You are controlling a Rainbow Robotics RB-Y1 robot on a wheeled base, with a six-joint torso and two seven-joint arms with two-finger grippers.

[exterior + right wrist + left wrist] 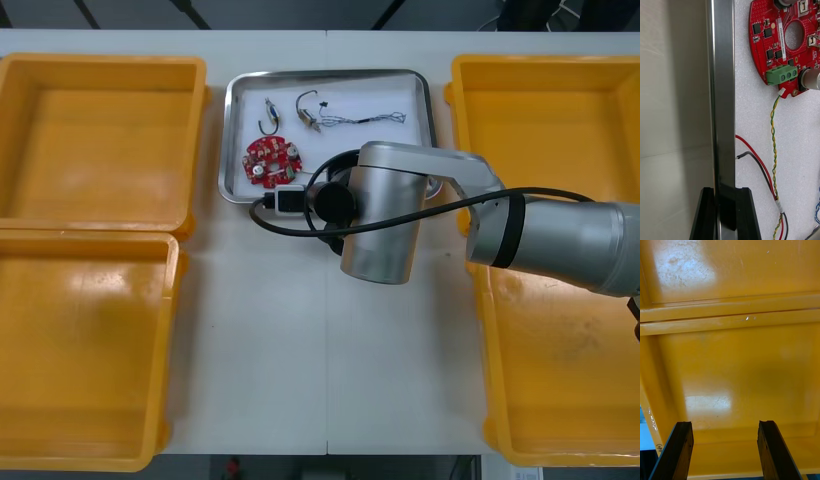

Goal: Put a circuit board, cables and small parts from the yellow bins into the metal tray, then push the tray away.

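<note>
Right pincer point(724, 189): yours was clamped on the near rim of the metal tray point(723, 93). One black finger sat outside on the tabletop side and the other inside on the white liner.
Right arm point(540, 235): it ran in from the right side, over the tabletop point(260, 330), to the tray's near edge.
Circuit board point(771, 37): the round red one lay flat inside the tray, in its near-left part, just beside the rim you gripped but not touching it.
Yellow-green cable point(773, 142): it was twisted and plugged into the board's edge, and it trailed back toward your inside finger.
Red and black wires point(756, 159): these lay on the liner between that cable and the rim.
Small metal parts point(268, 116): they sat in the tray's far half, beyond the board, with a thin cable point(370, 119) stretched out to their right.
Left pincer point(724, 423): yours was wide open, holding nothing, over the floor of a yellow bin point(730, 352). Couldn't tell which one.
Yellow bins point(100, 130): two stood on each side of the tabletop, with the tray between the far pair.
</note>
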